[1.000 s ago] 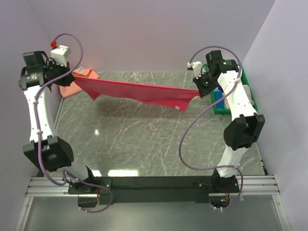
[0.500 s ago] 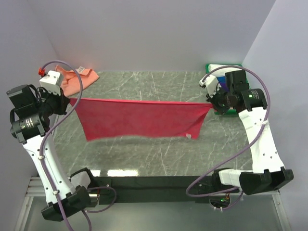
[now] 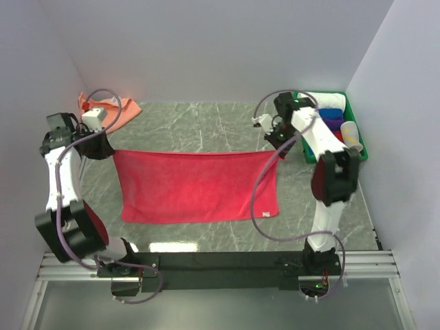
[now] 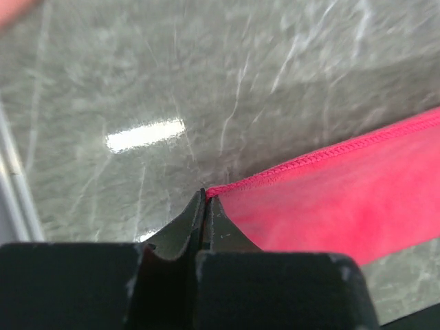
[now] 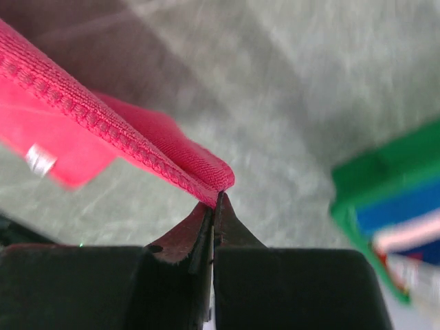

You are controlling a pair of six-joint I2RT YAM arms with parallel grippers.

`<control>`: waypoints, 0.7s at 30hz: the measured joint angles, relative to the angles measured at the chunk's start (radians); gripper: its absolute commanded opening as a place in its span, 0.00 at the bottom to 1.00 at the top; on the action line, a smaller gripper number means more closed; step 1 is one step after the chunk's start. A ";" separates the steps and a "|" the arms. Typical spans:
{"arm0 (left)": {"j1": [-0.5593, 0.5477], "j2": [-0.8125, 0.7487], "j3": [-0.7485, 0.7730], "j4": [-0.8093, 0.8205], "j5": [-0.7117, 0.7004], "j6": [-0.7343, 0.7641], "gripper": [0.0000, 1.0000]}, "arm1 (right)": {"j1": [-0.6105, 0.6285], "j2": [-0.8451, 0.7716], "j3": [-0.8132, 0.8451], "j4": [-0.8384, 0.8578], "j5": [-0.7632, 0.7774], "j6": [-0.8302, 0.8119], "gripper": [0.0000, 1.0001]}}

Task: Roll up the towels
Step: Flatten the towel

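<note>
A crimson pink towel [image 3: 196, 185] is held stretched out over the middle of the table, its far edge still in the air. My left gripper [image 3: 108, 148] is shut on its far left corner, and the left wrist view shows the stitched hem [image 4: 289, 168] running away from the pinched tips [image 4: 206, 196]. My right gripper [image 3: 276, 146] is shut on the far right corner, where the folded hem [image 5: 199, 172] sits right at the closed tips [image 5: 218, 199]. A small white tag [image 3: 270, 214] marks the near right corner. A salmon orange towel [image 3: 113, 108] lies crumpled at the back left.
The green tray [image 3: 362, 152] stands at the back right, just beyond my right gripper. It holds rolled towels: white [image 3: 322, 99], blue [image 3: 332, 113], purple [image 3: 335, 126] and a pale one [image 3: 350, 132]. Walls close in the left, back and right sides.
Both arms have lowered the pink towel toward the table, with its far edge still held in the air. Both grippers kept hold of their corners.
</note>
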 measured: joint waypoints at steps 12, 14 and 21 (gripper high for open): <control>-0.110 0.469 0.046 0.270 -0.164 -0.032 0.01 | 0.058 0.435 0.342 0.107 0.171 0.037 0.07; -0.122 0.529 0.080 0.293 -0.174 -0.048 0.01 | 0.058 0.457 0.348 0.148 0.203 0.043 0.18; -0.157 0.669 0.212 0.332 -0.215 -0.091 0.21 | 0.057 0.485 0.351 0.281 0.313 0.081 0.62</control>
